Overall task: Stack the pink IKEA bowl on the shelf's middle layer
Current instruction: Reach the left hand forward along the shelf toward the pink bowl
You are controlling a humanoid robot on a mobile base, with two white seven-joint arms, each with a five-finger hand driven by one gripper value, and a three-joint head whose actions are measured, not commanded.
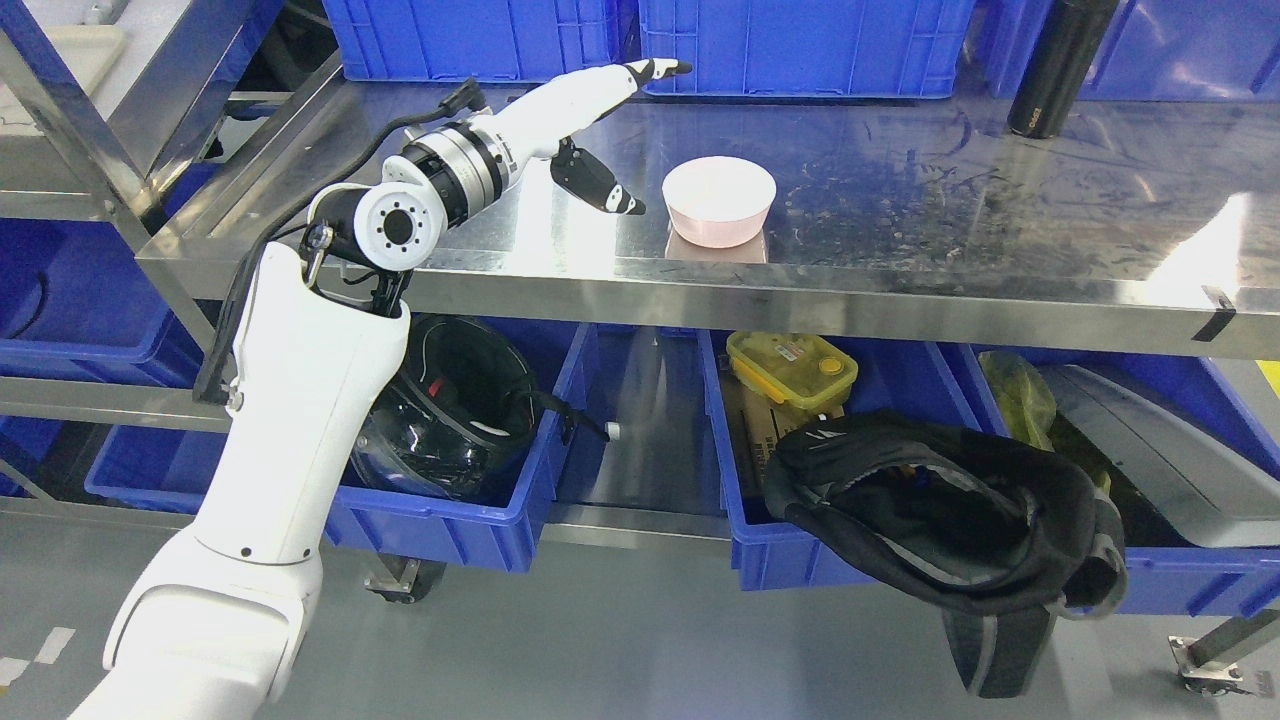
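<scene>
A pale pink bowl [719,201] stands upright on the steel shelf layer [900,190], near its front edge. My left hand [640,130] hovers over the shelf just left of the bowl, apart from it. Its fingers [655,69] stretch to the right, slightly toward the back, and the thumb [598,184] points down toward the bowl, so the hand is open and holds nothing. The left arm rises from the lower left. Only one bowl shows on this layer.
Blue crates [800,45] line the back of the shelf and a black bottle [1055,65] stands at the back right. Below, blue bins hold a black helmet [445,410], a yellow lunch box [792,368] and a black bag [950,510].
</scene>
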